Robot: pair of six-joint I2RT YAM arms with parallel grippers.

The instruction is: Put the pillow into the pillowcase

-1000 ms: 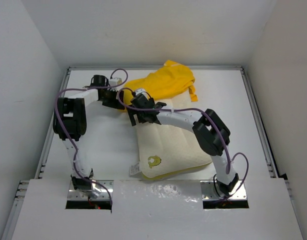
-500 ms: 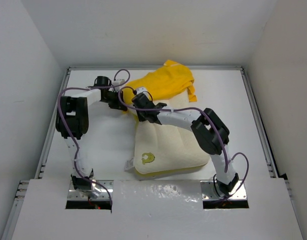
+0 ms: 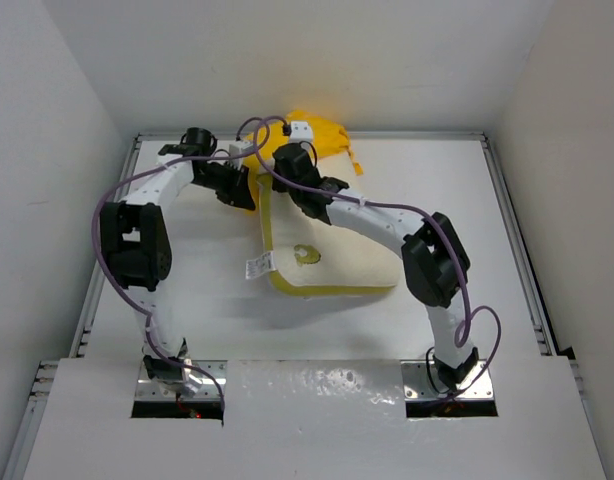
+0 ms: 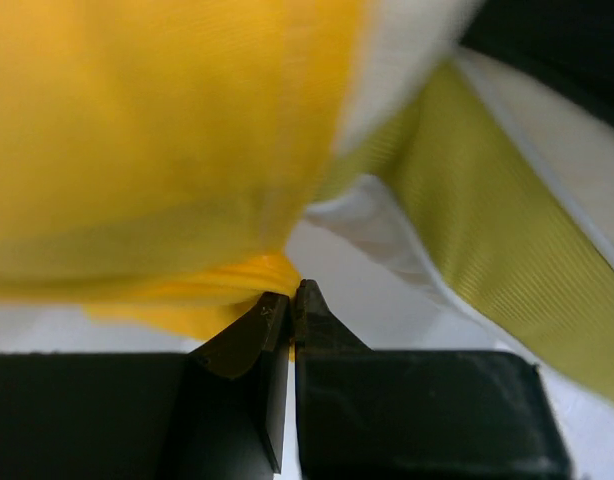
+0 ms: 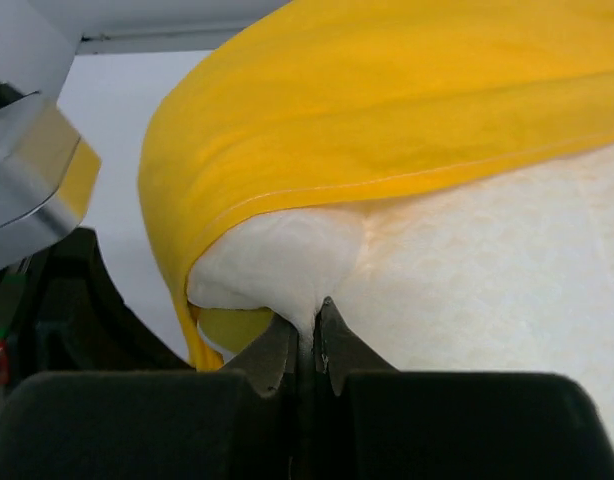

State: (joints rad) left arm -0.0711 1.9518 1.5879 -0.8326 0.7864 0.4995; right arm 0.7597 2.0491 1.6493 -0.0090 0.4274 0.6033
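The cream quilted pillow (image 3: 332, 262) with its yellow edge band lies mid-table, its far end under the bright yellow pillowcase (image 3: 322, 132) bunched at the back. My left gripper (image 3: 243, 192) is shut on a fold of the pillowcase (image 4: 157, 150), pinched at the tips (image 4: 290, 297), with the pillow's yellow band (image 4: 487, 210) to its right. My right gripper (image 3: 305, 196) is shut on a pinch of the pillow's cream cover (image 5: 467, 280), right at the pillowcase's hemmed opening (image 5: 387, 110), which drapes over the pillow's corner.
White walls enclose the table on three sides, with metal rails (image 3: 515, 240) along the left and right edges. A white care label (image 3: 258, 266) sticks out from the pillow's left near corner. Purple cables loop over both arms.
Both grippers have shut, the left on the pillowcase, the right on the pillow. Both arms rose, dragging the pillow farther in; the pillowcase is now bunched smaller at the back.
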